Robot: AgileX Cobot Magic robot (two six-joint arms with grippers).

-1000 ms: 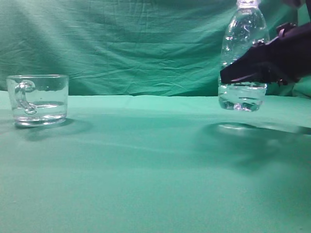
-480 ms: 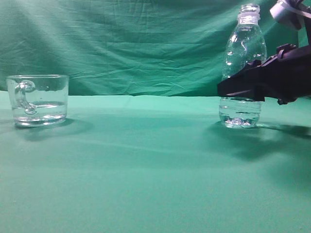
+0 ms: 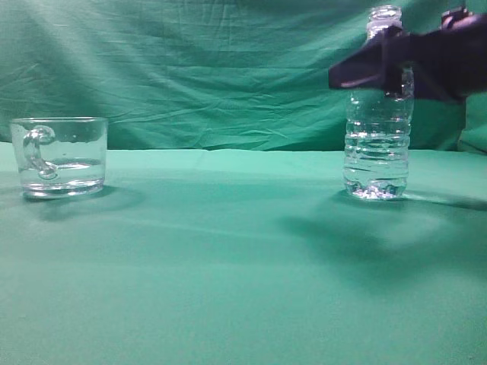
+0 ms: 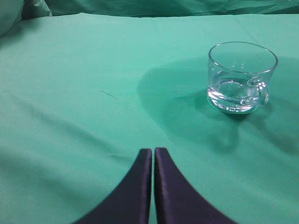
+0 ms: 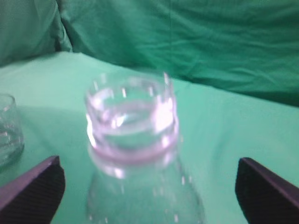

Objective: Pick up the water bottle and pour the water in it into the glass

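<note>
The water bottle (image 3: pixel 377 152) stands upright and capless on the green table at the right. The water (image 3: pixel 376 163) fills about its lower third. My right gripper (image 3: pixel 364 67) is open and hangs at the height of the bottle's shoulders and neck. In the right wrist view its two fingers are spread wide (image 5: pixel 148 163), with the bottle's blurred neck (image 5: pixel 133 121) between them, untouched. The glass (image 3: pixel 61 156) stands at the far left and holds a little water. My left gripper (image 4: pixel 153 151) is shut and empty, short of the glass (image 4: pixel 242 77).
A green cloth (image 3: pixel 228 258) covers the table and a creased green backdrop (image 3: pixel 213 68) hangs behind it. The glass's edge also shows at the left of the right wrist view (image 5: pixel 7 130).
The bottle was held above the table, then came down onto it. My right gripper has let go of it and risen from its middle to its neck.
</note>
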